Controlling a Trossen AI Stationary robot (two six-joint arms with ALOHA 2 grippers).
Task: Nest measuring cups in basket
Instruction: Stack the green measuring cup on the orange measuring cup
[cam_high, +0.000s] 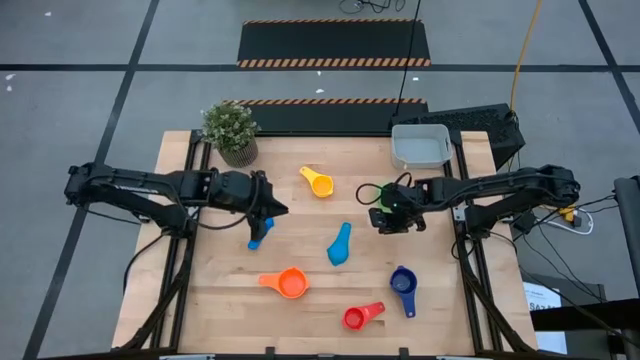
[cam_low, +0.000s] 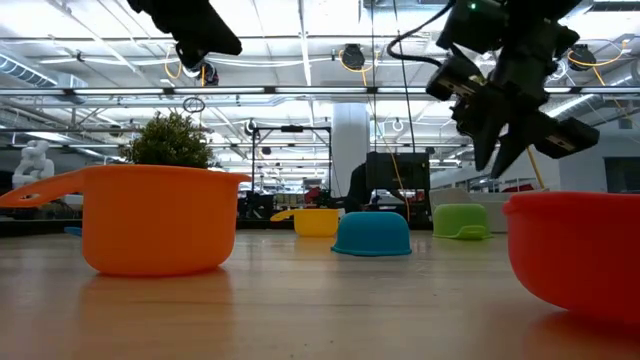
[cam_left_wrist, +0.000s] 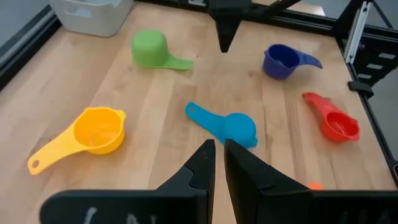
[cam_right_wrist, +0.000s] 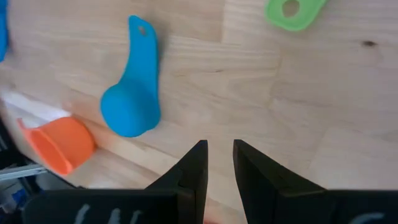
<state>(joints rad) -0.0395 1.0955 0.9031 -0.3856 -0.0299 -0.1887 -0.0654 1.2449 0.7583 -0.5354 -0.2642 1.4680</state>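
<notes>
Several measuring cups lie spread on the wooden table: yellow, green, orange, dark blue, red, and a light blue one resting mouth down at the middle. A second light blue cup lies just below my left gripper. That gripper hangs shut above the table with nothing in it. My right gripper hovers beside the green cup, fingers a little apart and empty. The light-grey basket stands at the far right.
A potted green plant stands at the table's far left corner. A dark box sits just beyond the basket. Bare wood lies between the middle light blue cup and the green cup.
</notes>
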